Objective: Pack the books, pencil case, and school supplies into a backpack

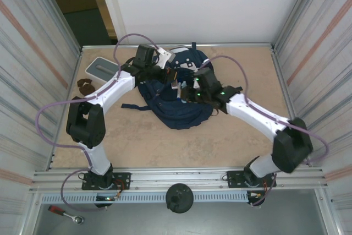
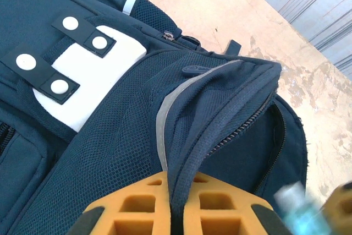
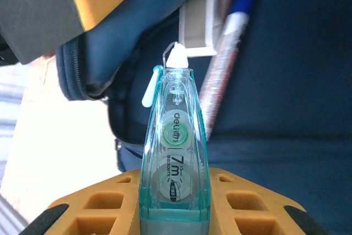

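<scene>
Left jaws pinch backpack (image 2: 110,152) opening rim; right jaws clamp correction tape (image 3: 175,158) near marker (image 3: 226,53).

Left claw (image 2: 177,216), right claw (image 3: 175,210): both clamped tight

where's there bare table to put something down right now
Widest bare patch: the table between the backpack and the near rail. Also free: the right side, from the backpack to the right wall, beyond the right arm. Crowded: the back left, with the white-grey box, a brown item and the left arm.
</scene>
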Motion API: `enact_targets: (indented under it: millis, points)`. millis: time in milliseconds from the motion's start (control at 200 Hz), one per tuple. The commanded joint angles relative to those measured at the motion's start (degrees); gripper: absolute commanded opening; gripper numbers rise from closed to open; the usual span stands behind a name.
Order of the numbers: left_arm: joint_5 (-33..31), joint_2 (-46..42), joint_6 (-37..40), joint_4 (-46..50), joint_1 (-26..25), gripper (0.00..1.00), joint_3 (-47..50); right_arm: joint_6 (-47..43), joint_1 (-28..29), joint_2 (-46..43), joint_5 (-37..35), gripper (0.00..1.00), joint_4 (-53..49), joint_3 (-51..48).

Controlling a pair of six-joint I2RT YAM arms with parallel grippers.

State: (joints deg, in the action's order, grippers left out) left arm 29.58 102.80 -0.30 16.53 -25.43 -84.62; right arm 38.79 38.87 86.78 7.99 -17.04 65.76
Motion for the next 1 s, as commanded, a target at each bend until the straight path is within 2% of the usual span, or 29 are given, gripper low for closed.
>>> enact_targets:
  millis: [0, 205, 421, 521, 601, 746, 912, 997]
  points:
    - [0.68, -2.78, -1.2, -1.55, 1.0, 0.0, -0.65, 2.81, 0.34, 5.5, 3.26, 0.1, -0.65, 3.48]
    - [1.35, -3.14, -1.51, -1.59, 0.91, 0.0, -0.63, 4.26, -0.42, 12.02, 1.2, 0.09, 3.68, 6.39]
    - [1.71, -3.84, -1.46, -1.49, 0.82, 0.0, 0.05, 5.08, -2.53, 14.95, -5.68, 0.09, 10.51, 7.58]
    - [1.64, -4.03, -1.37, -1.58, 0.82, 0.0, 0.33, 5.27, -3.14, 14.54, -11.71, 0.09, 11.08, 7.28]
    - [1.71, -4.04, -1.37, -1.58, 0.82, 0.0, 0.41, 6.47, -4.03, 15.03, -13.24, 0.11, 11.46, 7.23]
    - [1.79, -3.68, -1.29, -1.64, 0.82, 0.0, 0.29, 6.82, -4.51, 15.31, -13.56, 0.17, 11.76, 7.17]
    - [1.88, -3.42, -1.37, -1.77, 0.82, 0.0, 0.33, 9.16, -3.79, 13.01, -22.44, 0.24, 12.9, 3.76]
    - [1.96, -3.3, -1.46, -1.77, 0.82, 0.0, 0.42, 9.78, -4.11, 14.03, -25.47, 0.37, 13.26, 4.23]
